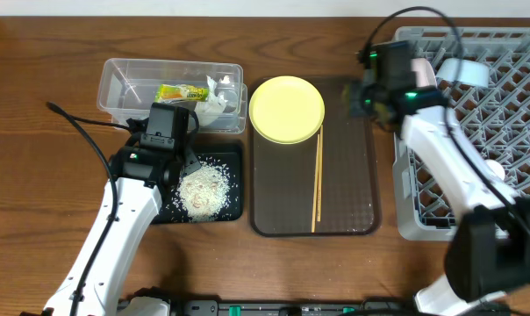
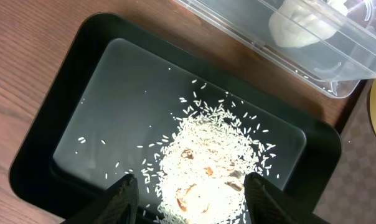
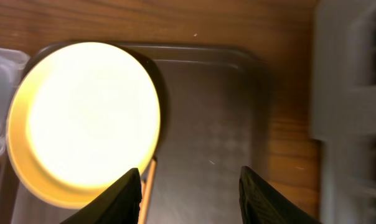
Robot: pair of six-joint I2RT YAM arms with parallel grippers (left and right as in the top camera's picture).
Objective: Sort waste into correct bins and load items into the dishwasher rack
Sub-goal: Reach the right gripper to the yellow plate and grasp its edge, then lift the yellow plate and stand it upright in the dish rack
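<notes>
The clear tub holds the green-and-orange snack wrapper and crumpled white paper. The black tray holds the rice heap. My left gripper is open and empty just above the rice in the black tray. The yellow plate and the chopsticks lie on the brown serving tray. My right gripper is open and empty above that tray, beside the plate and over a chopstick end. The grey rack holds a light blue bowl and a white cup.
The brown serving tray lies between the black tray and the rack. The clear tub sits just behind the black tray. The rack's left wall is close to my right gripper, blurred. Black cables trail from both arms.
</notes>
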